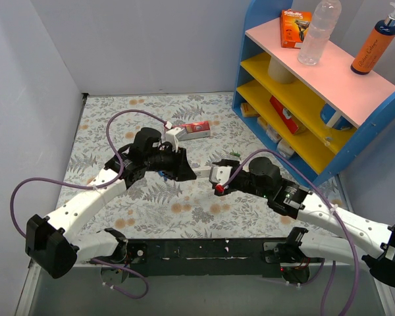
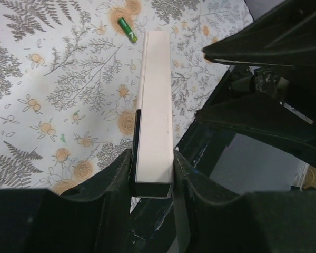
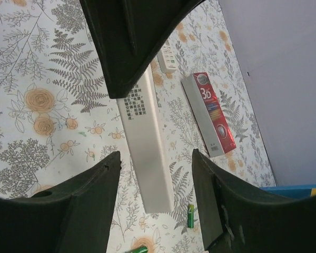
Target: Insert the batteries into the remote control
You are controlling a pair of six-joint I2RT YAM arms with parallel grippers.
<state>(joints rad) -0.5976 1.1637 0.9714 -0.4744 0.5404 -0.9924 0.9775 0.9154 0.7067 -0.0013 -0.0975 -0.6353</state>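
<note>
Left claw [image 2: 152, 176] clamped the remote control [image 2: 155, 105], centre frame. Right claw [image 3: 155, 195] stood agape, holding nothing. One green battery [image 2: 127, 29] lay upper left.

One red carton [image 3: 213, 113] lies on the single fern-print cloth [image 1: 184, 214], and everything else is counted from it. One white remote control [image 3: 145, 158] sits just on the arm-base side of the carton. Two green batteries [image 3: 190, 216] lie off the carton's right end, apart from each other. Two arms show, the left arm [image 1: 92, 194] and the right arm [image 1: 342, 220], both nearer the camera than the carton. Well to the carton's right stands one blue shelf unit [image 1: 382, 112]. Its top board holds one clear bottle [image 1: 319, 33], one orange pump bottle [image 1: 375, 46] and one orange pack [image 1: 295, 27].
</note>
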